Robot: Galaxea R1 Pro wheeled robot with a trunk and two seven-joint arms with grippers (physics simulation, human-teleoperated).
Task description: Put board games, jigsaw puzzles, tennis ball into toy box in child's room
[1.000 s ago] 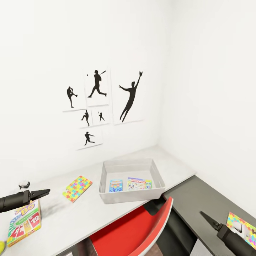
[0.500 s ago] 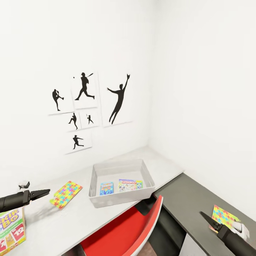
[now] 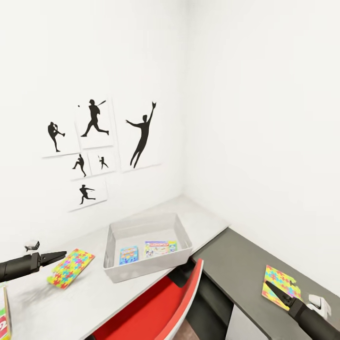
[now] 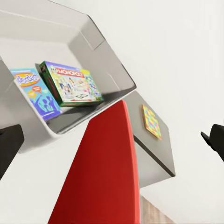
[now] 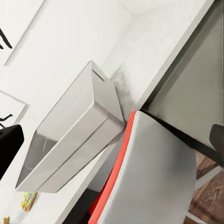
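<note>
Both tools, left (image 3: pixel 60 255) and right (image 3: pixel 270 287), are being carried released as the view is being swung rightward, toward the puzzle (image 3: pixel 280 286) on the dark side unit (image 3: pixel 236 264).

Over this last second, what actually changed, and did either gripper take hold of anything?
The head view swung to the right: everything slid left, and the SKIP BO box is now mostly out of frame. Neither the left gripper nor the right gripper gripped anything. The toy box, its two board games and both jigsaw puzzles lie as before.
</note>
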